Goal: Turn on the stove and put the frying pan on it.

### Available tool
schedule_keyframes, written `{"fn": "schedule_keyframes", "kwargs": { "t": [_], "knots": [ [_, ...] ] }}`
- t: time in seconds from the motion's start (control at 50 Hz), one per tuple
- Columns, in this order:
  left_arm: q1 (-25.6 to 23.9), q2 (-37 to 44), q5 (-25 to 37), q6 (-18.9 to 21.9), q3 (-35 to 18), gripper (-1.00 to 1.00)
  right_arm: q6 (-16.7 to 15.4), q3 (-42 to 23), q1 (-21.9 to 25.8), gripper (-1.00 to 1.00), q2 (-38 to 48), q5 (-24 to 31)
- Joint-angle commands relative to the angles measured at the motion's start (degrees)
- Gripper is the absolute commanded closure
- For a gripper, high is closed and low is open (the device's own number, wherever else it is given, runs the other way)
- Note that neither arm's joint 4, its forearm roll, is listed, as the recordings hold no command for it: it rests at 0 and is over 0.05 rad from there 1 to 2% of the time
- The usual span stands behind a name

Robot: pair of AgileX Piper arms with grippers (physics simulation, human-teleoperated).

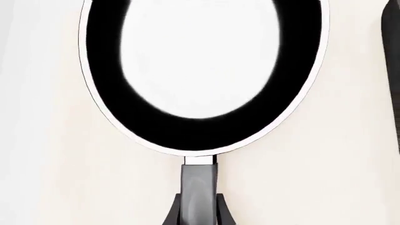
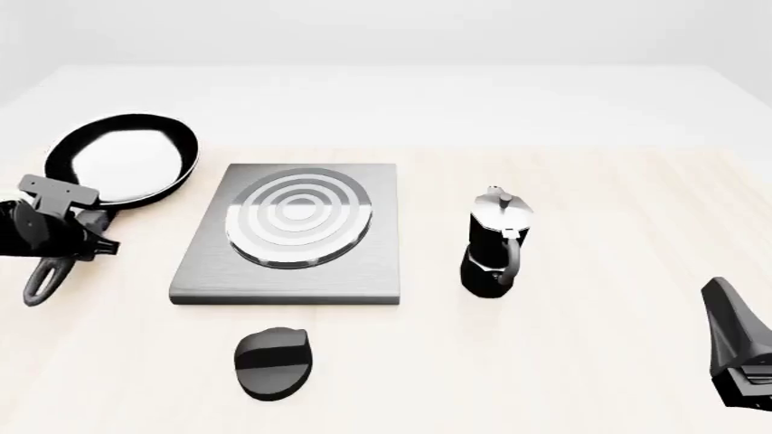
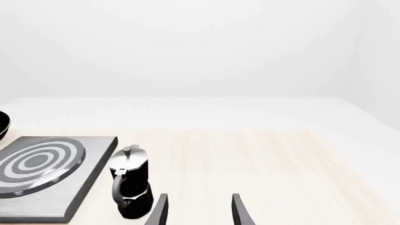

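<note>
The glossy black frying pan (image 2: 127, 158) lies at the far left, its long handle (image 2: 54, 262) running back toward me. My left gripper (image 2: 63, 233) is shut on that handle; in the left wrist view both fingers (image 1: 172, 213) press against the handle (image 1: 198, 187) below the pan (image 1: 203, 117). The stove (image 2: 362, 271), a grey plate with silver rings, sits just right of the pan, with its black oval knob (image 2: 275, 362) in front. My right gripper (image 2: 733, 334) hovers open at the near right, and its fingers (image 3: 240, 211) are apart with nothing between them.
A black-and-silver moka pot (image 2: 494, 244) stands right of the stove, between it and my right gripper; it also shows in the right wrist view (image 3: 130, 185) beside the plate (image 3: 93, 154). A dark edge (image 1: 392, 70) borders the left wrist view.
</note>
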Motion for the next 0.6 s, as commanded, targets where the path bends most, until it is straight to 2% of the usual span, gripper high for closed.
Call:
{"fn": "schedule_keyframes", "kwargs": {
  "t": [0.02,0.24,0.6],
  "knots": [
    [-2.4,-2.9,0.5,-0.3,1.0,1.00,0.0,0.0,0.0,-1.00,0.0,0.0],
    [-4.5,-9.9,2.4,-2.4,3.1,1.00,0.0,0.0,0.0,-1.00,0.0,0.0],
    [-6.9,-20.1,6.4,-3.3,6.1,1.00,0.0,0.0,0.0,-1.00,0.0,0.0]
  ]
}}
